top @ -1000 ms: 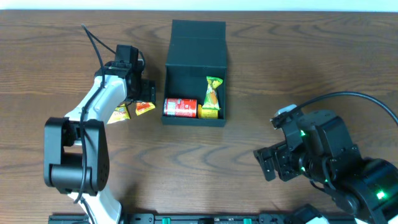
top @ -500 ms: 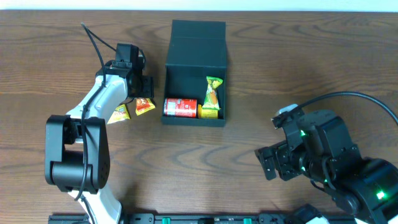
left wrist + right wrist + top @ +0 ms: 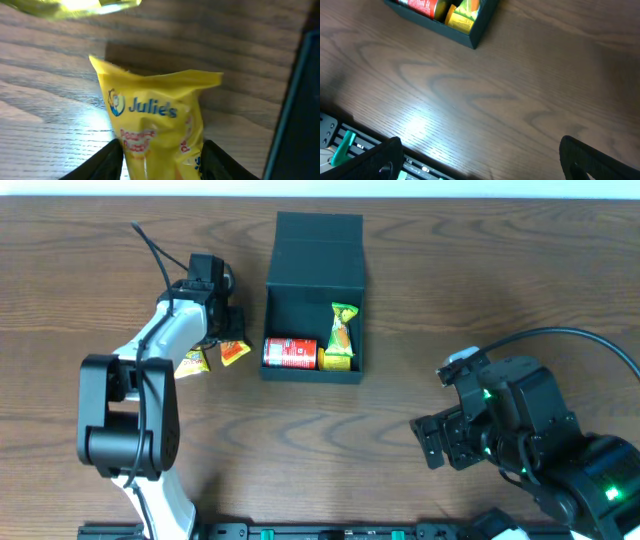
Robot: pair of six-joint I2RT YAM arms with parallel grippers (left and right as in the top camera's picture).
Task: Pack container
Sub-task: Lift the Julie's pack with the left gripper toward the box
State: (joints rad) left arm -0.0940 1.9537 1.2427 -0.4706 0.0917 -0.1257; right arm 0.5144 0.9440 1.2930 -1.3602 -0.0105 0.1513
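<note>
— Across every view, dark brown wood-grain table (image 3: 330,450), with a patch of glare under each wrist camera. Beyond the far edge, only a thin pale strip. Along the near edge, a black rail (image 3: 300,531) with teal bits.

— And the container (image 3: 318,240)?

— Far middle of the table, open, flap lid laid back flat toward the far edge. Inside, against the near wall, a red can (image 3: 290,352) on its side, with a green packet (image 3: 342,325) beside the right wall.

— Left gripper (image 3: 162,160)?

— Just left of the container, closing on a yellow Julie's packet (image 3: 155,115), one finger on each side. Dark container wall close by, at the right edge of the wrist view.

— Right gripper (image 3: 480,150)?

— Near right, well apart from the container, jaws spread wide over bare wood.

— Anything hard to make out?

— Plenty. From overhead, left fingers hidden under the wrist. Lower end of the Julie's packet cut off by the frame. Cannot tell whether lifted or resting on the wood. Small print under the name too blurred to read. Second packet (image 3: 190,363), yellow, only a bright smear at the top of the left wrist view. From the right wrist, just the container's near corner, cropped by the top edge.
</note>
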